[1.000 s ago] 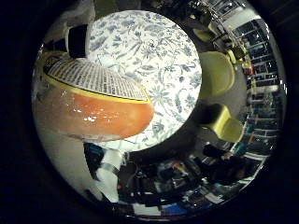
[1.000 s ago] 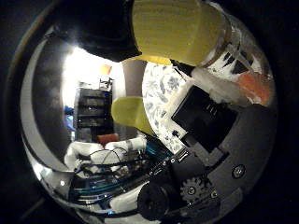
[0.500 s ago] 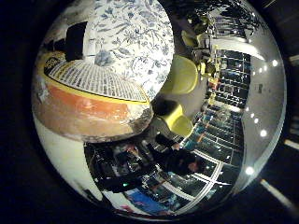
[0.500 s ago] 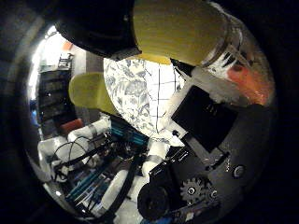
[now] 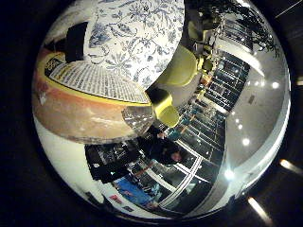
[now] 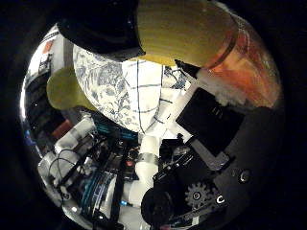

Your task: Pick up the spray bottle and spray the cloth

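The spray bottle (image 5: 90, 104) has a clear body of orange liquid and a printed label, and it fills much of the right little finger side palm view, close against the palm. In the right thumb side palm view its yellow spray head (image 6: 182, 29) and orange body (image 6: 254, 67) lie against my hand (image 6: 221, 129), whose white and black fingers are curled round the bottle. The bottle is held in the air, away from the round table. A blue and white floral cloth (image 5: 142, 33) covers that table; it also shows in the right thumb side palm view (image 6: 125, 86).
Yellow chairs (image 5: 180, 66) (image 5: 166, 109) stand beside the table, and another yellow seat (image 6: 65, 88) shows by it. Shelves, windows and ceiling lights of the room lie beyond. My hand's geared parts (image 6: 197, 192) are close by.
The whole picture has swung: the table has slid towards the edge and more of the room and ceiling shows, so the hand has turned. The bottle stays fixed in the hand.
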